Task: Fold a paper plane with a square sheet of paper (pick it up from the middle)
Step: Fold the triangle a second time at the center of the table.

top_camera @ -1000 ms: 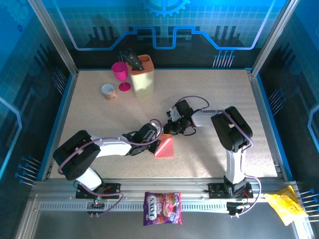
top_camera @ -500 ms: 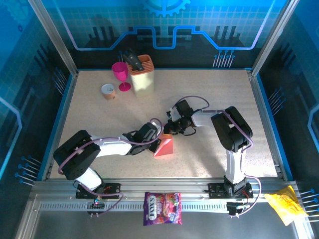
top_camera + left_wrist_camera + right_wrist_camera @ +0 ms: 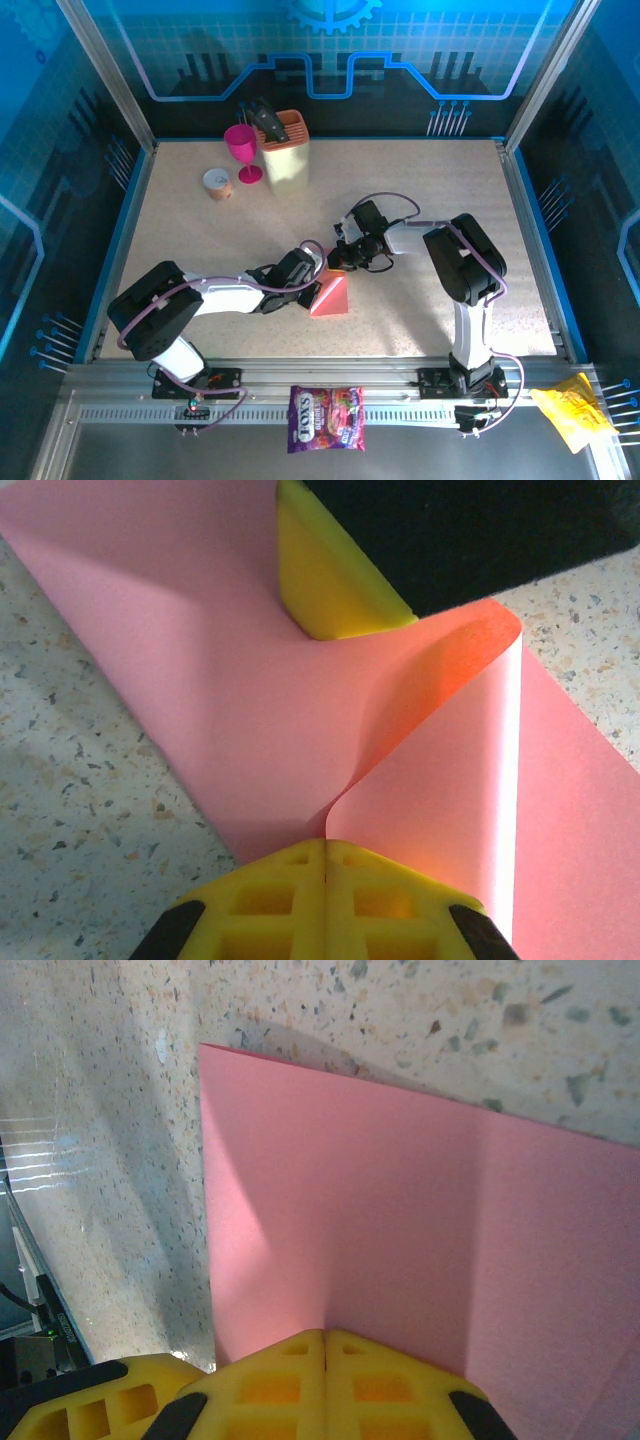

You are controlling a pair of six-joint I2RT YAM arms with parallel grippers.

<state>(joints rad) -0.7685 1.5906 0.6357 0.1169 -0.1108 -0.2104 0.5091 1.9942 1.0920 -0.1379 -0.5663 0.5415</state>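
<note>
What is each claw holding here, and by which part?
Both pinch the pink sheet of paper: the left claw at an edge where it curls over, the right claw at another edge near a crease.

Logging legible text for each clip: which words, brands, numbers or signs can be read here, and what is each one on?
"FOX'S": on the purple candy bag in front of the arm bases. The smaller print under it is too small to read.
Yellow wrapper: faint marks, too blurred to read.
Pink sheet of paper: plain, no text.
</note>
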